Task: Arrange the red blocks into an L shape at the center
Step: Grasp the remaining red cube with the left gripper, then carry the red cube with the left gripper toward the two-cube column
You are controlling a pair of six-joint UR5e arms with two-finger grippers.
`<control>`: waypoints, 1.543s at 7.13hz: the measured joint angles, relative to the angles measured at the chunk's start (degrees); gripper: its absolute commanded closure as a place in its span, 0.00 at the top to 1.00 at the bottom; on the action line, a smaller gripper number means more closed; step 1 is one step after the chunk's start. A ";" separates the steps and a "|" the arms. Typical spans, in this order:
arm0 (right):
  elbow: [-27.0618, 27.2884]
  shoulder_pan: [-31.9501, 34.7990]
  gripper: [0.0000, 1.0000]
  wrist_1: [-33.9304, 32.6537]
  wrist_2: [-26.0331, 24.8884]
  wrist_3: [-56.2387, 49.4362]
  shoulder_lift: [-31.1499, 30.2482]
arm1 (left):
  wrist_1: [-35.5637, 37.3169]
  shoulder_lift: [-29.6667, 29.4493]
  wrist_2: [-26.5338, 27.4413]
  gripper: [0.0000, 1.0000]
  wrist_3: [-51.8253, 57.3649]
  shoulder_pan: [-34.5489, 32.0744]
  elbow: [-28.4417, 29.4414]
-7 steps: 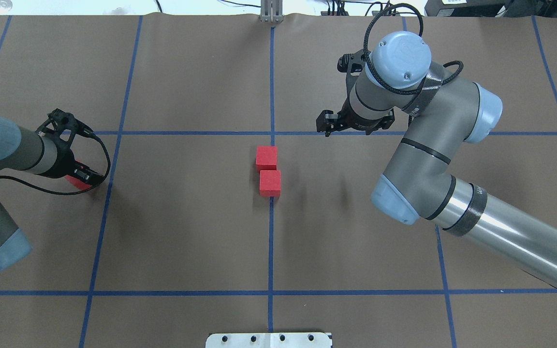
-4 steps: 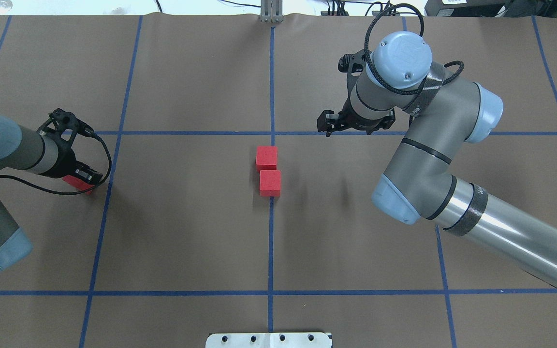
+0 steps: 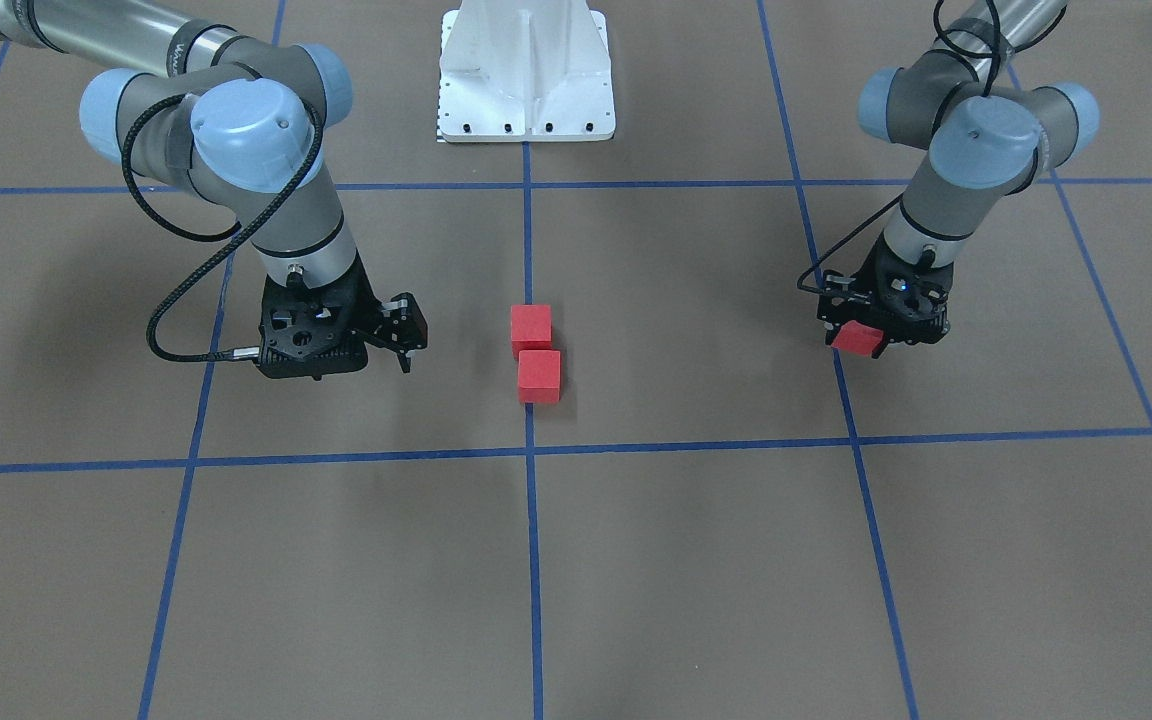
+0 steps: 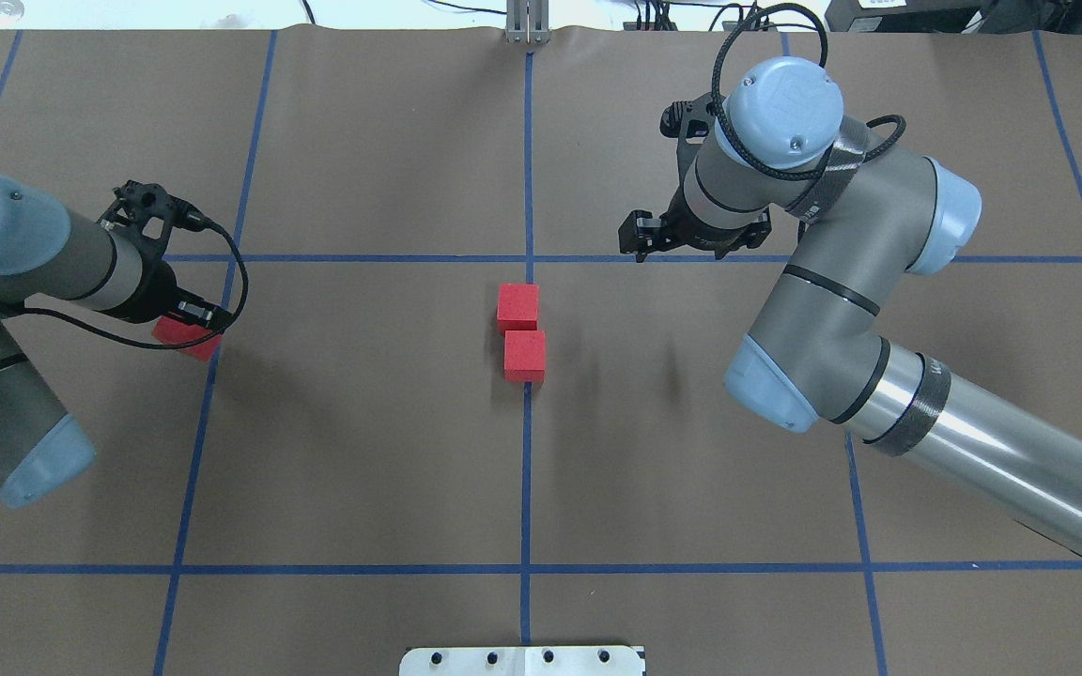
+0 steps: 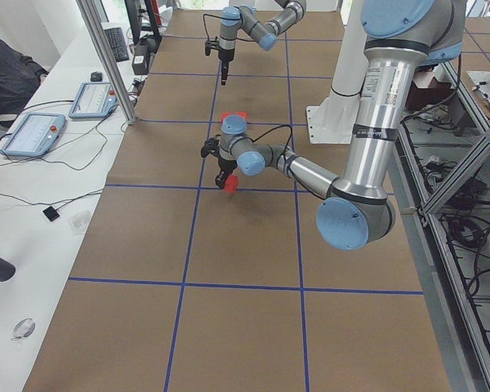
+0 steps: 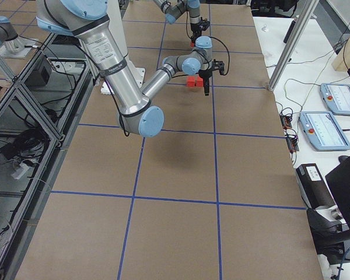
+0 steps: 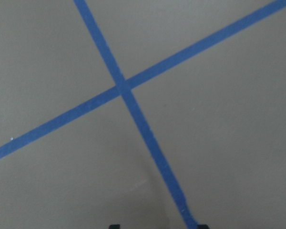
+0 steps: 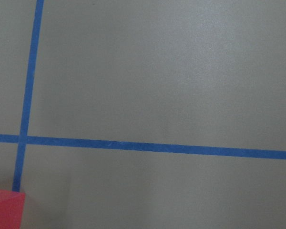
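Observation:
Two red blocks (image 4: pixel 517 307) (image 4: pixel 525 355) sit touching on the central blue tape line at the center (image 4: pixel 527 329), the near one shifted slightly right; they also show in the front view (image 3: pixel 530 327) (image 3: pixel 539 375). A third red block (image 4: pixel 186 338) (image 3: pixel 858 340) hangs tilted just above the table on the left, with my left gripper (image 4: pixel 192 330) shut on it. My right gripper (image 4: pixel 637 249) (image 3: pixel 408 345) hovers right of and beyond the pair, open and holding nothing. The right wrist view catches only a red block corner (image 8: pixel 5 210).
Brown paper with a blue tape grid (image 4: pixel 527 469) covers the table. The white robot base plate (image 4: pixel 522 660) lies at the near edge. My right arm's elbow (image 4: pixel 776 385) hangs over the table right of the center. Tablets (image 6: pixel 332 116) and cables lie beyond the table's far edge.
My left gripper has moved right and slightly away from the robot, carrying the red block with it. The right gripper has barely shifted. The two center blocks have not moved.

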 measured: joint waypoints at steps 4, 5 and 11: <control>0.43 6.97 0.98 0.05 6.99 -9.99 -4.08 | 15.11 -9.83 0.02 0.00 -41.68 0.37 -2.37; 1.13 9.36 0.98 0.03 9.08 -14.52 -6.42 | 15.44 -10.82 1.06 0.00 -54.20 1.18 -2.35; 8.55 14.49 0.99 0.09 15.73 -26.49 -18.19 | 16.02 -28.56 8.05 0.00 -100.35 7.20 16.89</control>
